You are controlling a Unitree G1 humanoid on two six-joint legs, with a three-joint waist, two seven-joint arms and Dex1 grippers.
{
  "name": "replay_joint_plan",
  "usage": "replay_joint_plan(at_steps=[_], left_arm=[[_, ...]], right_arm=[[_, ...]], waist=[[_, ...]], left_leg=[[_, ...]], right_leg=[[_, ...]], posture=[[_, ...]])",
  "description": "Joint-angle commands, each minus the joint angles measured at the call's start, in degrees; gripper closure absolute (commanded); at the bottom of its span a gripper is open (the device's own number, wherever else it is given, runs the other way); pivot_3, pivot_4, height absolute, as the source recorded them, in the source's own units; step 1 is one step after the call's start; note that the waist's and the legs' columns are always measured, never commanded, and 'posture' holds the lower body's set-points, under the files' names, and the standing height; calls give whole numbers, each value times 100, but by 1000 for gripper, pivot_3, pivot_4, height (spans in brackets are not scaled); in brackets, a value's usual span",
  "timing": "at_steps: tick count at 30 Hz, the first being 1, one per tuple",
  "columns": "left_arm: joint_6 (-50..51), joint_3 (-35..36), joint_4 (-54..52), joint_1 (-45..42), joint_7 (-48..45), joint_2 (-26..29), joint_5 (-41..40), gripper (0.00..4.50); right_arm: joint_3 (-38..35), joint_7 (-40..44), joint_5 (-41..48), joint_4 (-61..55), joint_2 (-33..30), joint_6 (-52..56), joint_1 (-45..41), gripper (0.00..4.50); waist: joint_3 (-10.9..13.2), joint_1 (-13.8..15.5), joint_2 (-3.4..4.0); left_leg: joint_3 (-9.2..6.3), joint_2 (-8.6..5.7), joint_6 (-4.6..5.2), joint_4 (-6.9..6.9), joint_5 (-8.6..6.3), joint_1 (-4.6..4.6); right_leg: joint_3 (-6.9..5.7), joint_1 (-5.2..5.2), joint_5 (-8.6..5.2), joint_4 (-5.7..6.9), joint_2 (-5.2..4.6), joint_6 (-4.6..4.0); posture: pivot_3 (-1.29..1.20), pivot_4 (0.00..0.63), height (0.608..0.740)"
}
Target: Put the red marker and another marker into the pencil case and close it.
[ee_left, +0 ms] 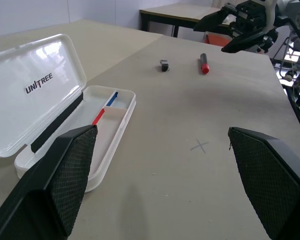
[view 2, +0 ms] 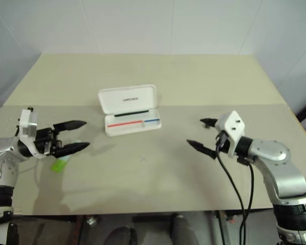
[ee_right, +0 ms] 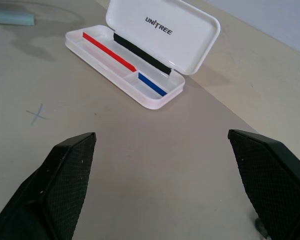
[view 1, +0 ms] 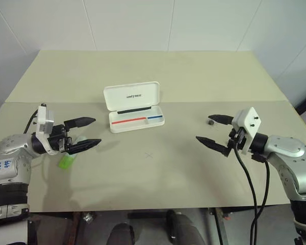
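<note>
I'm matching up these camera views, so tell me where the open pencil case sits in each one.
Left eye view: pencil case, table centre, lid up.
Right eye view: centre-left.
Left wrist view: left side.
Right wrist view: upper middle.
Shared landmark: the pencilled cross on the table.

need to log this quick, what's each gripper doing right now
left gripper: open, holding nothing.
right gripper: open, holding nothing.

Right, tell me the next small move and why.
Probably lower the open left gripper onto the green marker, which lies on the table just beneath it. The pencil case already stands open with neither marker inside, and the red marker lies over by the open right gripper.
</note>
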Motion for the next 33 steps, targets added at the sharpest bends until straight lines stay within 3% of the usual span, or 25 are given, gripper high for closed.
replay_joint_plan(at_steps=[1,13,18,25,30,33], left_arm=[[-79,-94,318,-394,-129,114,148,28],[-300,-672,1168,-1286,-298,-365,593,28],[-149,-1346,1675,-1852,-88,-691,1268,28],[-728,-1673,2766,-2572,-314,-948,1795,28],[-1255,-1874,3598,-3078,537,-1157,2478,28],[-1380,-1828,3920,-3300,128,-1323,2456,28]], right_arm=[[-160,-257,116,-372,164,-17,78,0],[-199,-719,156,-984,362,138,468,0],[-147,-830,151,-970,473,126,472,0],[-193,-1070,108,-1287,526,224,724,0],[-261,-1223,111,-1439,537,248,890,0],[-296,-1293,117,-1508,539,247,995,0]], waist=[[0,1,0],[1,7,-3],[1,18,-4],[2,-11,-6],[3,15,-7],[3,19,-8]], left_leg=[[0,0,0,0,0,0],[0,-3,0,15,0,-7],[-2,-4,5,42,-3,-15],[-6,-4,16,71,-9,-25],[-7,-5,17,76,-10,-25],[-7,-6,17,77,-10,-31]], right_leg=[[0,0,0,4,0,0],[2,2,1,7,-1,2],[2,2,3,3,-1,6],[4,2,6,3,-1,11],[4,1,7,3,-1,12],[5,2,10,4,-1,17]], posture=[[0,150,740],[0,150,740],[0,150,740],[0,150,740],[0,150,740],[0,150,740]])
